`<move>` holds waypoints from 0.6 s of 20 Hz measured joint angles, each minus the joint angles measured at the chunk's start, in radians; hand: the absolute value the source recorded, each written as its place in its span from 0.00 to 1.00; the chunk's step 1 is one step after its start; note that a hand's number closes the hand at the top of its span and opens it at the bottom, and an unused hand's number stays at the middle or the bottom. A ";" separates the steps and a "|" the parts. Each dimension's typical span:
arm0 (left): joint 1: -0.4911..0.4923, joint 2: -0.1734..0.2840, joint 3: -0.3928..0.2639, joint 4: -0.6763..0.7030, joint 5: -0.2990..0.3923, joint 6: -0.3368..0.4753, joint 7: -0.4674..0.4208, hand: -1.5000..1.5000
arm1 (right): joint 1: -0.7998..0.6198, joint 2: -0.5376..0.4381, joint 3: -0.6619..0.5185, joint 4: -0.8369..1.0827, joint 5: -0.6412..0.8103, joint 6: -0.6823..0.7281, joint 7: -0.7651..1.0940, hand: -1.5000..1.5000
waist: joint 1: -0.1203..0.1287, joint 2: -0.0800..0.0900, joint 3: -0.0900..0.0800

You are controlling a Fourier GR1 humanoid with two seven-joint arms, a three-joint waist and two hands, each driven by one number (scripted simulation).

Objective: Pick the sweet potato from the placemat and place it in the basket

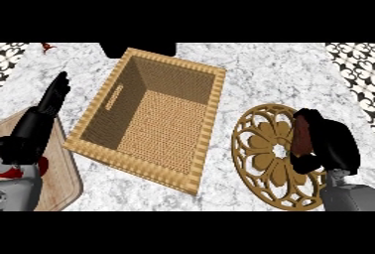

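One right robot hand [330,146] curled round reddish oblong sweet potato [302,133], above openwork placemat [265,158].

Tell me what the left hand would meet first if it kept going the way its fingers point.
Probably nothing: the left hand points up the bare counter, left of the basket. Height above the counter is unclear.

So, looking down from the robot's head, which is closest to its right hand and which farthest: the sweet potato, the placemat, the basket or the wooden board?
From the right hand:
1. Sweet potato, held in that hand's curled fingers.
2. Placemat, just beneath and left of it.
3. Basket, at the middle of the counter.
4. Wooden cutting board, far left, under the left forearm.
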 measured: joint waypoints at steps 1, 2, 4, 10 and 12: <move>-0.004 0.007 0.005 -0.003 0.005 -0.007 0.003 0.50 | -0.011 0.020 -0.020 -0.038 -0.025 -0.020 0.007 1.00 | 0.002 0.000 0.000; 0.001 0.009 0.005 -0.005 0.004 -0.008 0.000 0.50 | -0.020 0.045 -0.034 -0.078 -0.056 -0.041 0.008 1.00 | 0.004 -0.001 0.000; 0.000 0.004 0.002 0.002 0.001 -0.005 -0.003 0.50 | -0.035 0.091 -0.053 -0.161 -0.122 -0.066 0.005 1.00 | 0.005 0.000 0.000; -0.022 -0.003 -0.008 0.017 -0.007 -0.005 -0.001 0.50 | -0.138 0.164 -0.057 -0.436 -0.263 0.010 0.095 1.00 | 0.018 0.003 -0.001; -0.008 -0.009 -0.017 0.011 -0.013 -0.007 -0.012 0.50 | -0.208 0.176 -0.046 -0.498 -0.291 0.073 0.169 1.00 | 0.027 0.005 -0.001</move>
